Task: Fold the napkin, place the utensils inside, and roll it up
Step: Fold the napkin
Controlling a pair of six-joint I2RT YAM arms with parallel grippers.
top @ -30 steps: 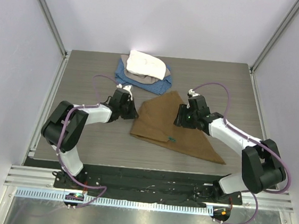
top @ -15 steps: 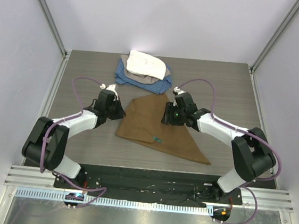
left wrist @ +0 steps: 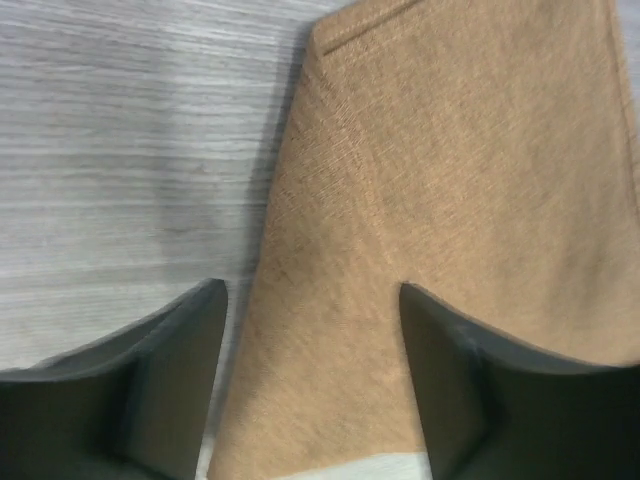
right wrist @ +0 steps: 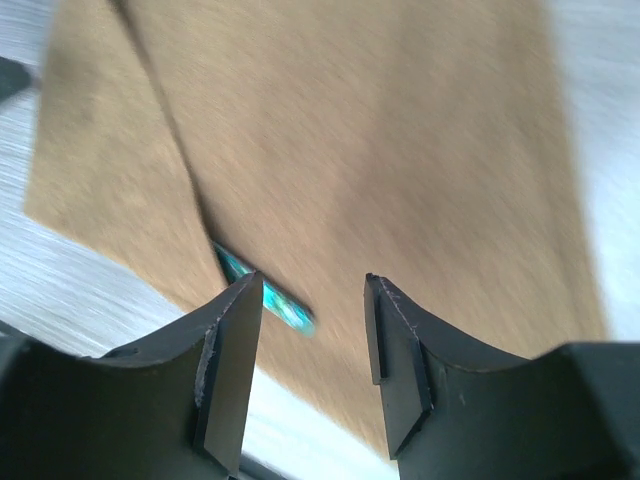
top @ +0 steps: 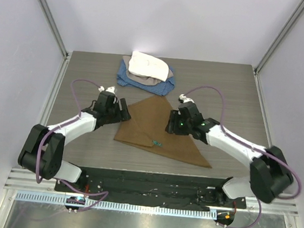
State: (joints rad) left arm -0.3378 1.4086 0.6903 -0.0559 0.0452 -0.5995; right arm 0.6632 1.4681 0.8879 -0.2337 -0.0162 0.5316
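finding the spoon's line before the roll
from the left, we see the left gripper [top: 122,111] with its jaws spread and nothing between them, set at the slanted left edge of the napkin [top: 158,128], one finger over bare table [top: 79,79] and the other over cloth. the napkin lies flat at mid-table, folded to a triangle, its long side toward the arms and its point toward the far side. only the green tip of the spoon [top: 157,144] pokes out at that near side. the bowl is hidden, so we cannot tell its full axis, though the handle seems to slant along the fold line. the right gripper [top: 172,122], also parted and empty, sits over the cloth just beyond that tip, and we judge it the nearer arm for starting the roll.
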